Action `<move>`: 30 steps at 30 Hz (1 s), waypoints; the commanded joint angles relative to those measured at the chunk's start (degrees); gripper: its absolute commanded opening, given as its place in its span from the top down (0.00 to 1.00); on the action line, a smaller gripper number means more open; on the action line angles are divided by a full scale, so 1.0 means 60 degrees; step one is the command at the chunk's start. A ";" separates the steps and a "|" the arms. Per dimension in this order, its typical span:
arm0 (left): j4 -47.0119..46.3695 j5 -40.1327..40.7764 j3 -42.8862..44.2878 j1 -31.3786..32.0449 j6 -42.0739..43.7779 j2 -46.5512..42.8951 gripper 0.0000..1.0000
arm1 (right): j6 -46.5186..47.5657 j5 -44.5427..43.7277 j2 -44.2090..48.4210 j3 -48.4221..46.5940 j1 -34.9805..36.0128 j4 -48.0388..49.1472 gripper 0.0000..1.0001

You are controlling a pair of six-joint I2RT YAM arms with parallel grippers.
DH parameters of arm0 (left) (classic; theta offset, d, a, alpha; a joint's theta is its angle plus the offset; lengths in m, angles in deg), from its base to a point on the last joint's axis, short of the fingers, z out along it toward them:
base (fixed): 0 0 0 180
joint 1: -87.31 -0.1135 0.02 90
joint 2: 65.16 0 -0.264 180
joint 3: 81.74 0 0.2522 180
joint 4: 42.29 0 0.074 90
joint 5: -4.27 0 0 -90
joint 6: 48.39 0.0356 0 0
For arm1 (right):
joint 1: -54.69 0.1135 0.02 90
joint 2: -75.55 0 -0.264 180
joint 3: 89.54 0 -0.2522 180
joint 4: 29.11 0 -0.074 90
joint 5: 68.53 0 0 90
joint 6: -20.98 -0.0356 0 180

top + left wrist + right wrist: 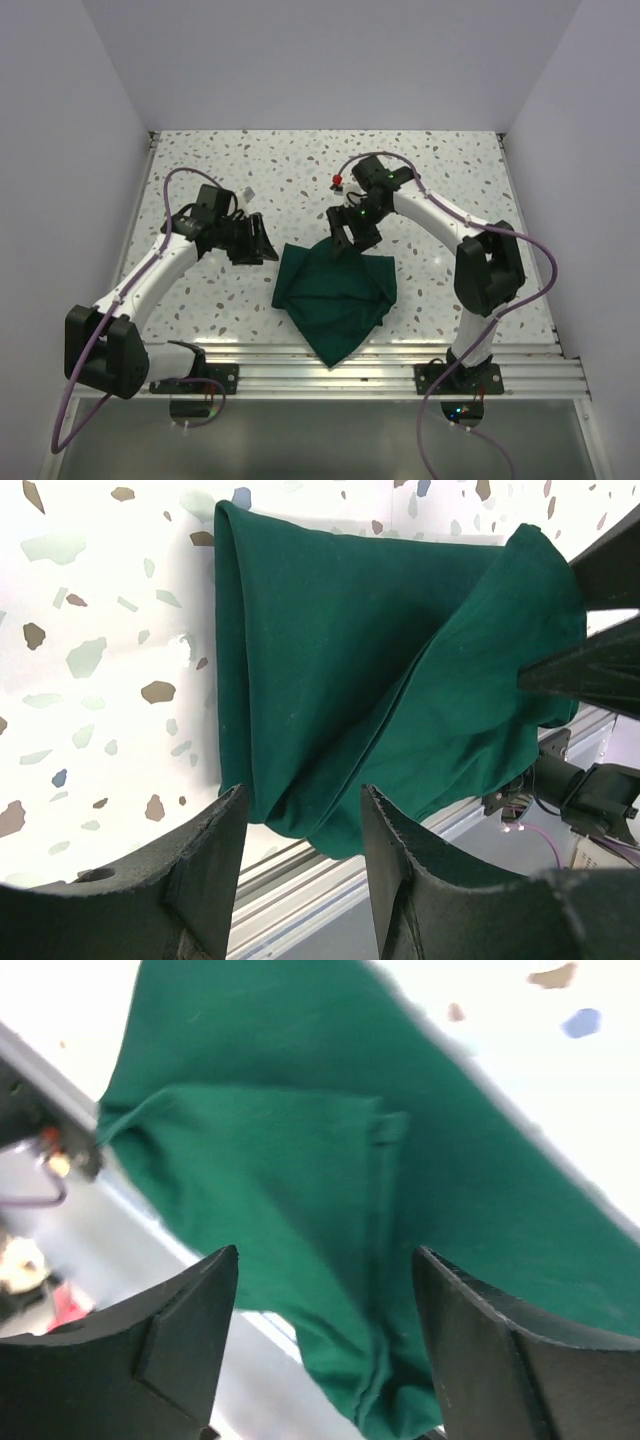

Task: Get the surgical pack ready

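Left gripper (302, 802): jaws apart, nothing held, bottom of my wrist view.
Right gripper (325, 1260): apart too, nothing clamped.
Surgical pack (335, 295): loosely folded, centre of top view, lower corner on rail (250, 362).
Risk: I reckon a one-layer pinch drags the folds open.

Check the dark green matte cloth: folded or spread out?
Folded, loosely: the dark green matte cloth lies as a layered, pointed bundle, overlapping flaps visible in both wrist views.
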State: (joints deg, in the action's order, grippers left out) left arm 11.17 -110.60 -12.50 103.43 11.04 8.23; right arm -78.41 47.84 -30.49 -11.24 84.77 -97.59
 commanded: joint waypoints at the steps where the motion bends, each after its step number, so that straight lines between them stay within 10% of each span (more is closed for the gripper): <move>1: 0.0019 -0.0163 -0.0019 -0.0094 0.0202 -0.0278 0.48 | 0.0305 0.1769 0.0811 0.0475 0.0083 0.0285 0.32; 7: -0.0201 -0.0309 -0.0194 -0.0094 0.0114 -0.0278 0.47 | 0.0188 0.2827 0.1749 0.1926 0.0799 0.0375 0.77; 11: -0.0259 -0.0280 -0.0282 -0.0094 0.0085 -0.0263 0.47 | 0.0144 0.2827 0.2480 0.2570 0.2056 0.0111 0.88; 20: -0.0465 -0.0324 -0.0795 -0.0108 -0.0223 -0.0453 0.48 | -0.0091 0.2782 0.3317 0.4779 0.3247 0.0008 0.64; 25: -0.0436 -0.0324 -0.0927 -0.0108 -0.0340 -0.0571 0.47 | -0.0354 0.2694 0.3742 0.5415 0.3291 -0.0049 0.11; 30: -0.0071 -0.0791 -0.0956 -0.0108 -0.0530 -0.0673 0.45 | -0.0747 0.0900 0.3611 0.3642 0.2620 -0.0549 0.06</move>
State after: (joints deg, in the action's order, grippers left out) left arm 10.21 -112.21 -18.03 103.32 9.49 5.98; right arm -79.94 60.06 -11.25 17.17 103.53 -100.37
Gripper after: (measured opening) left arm 0.542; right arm 0.939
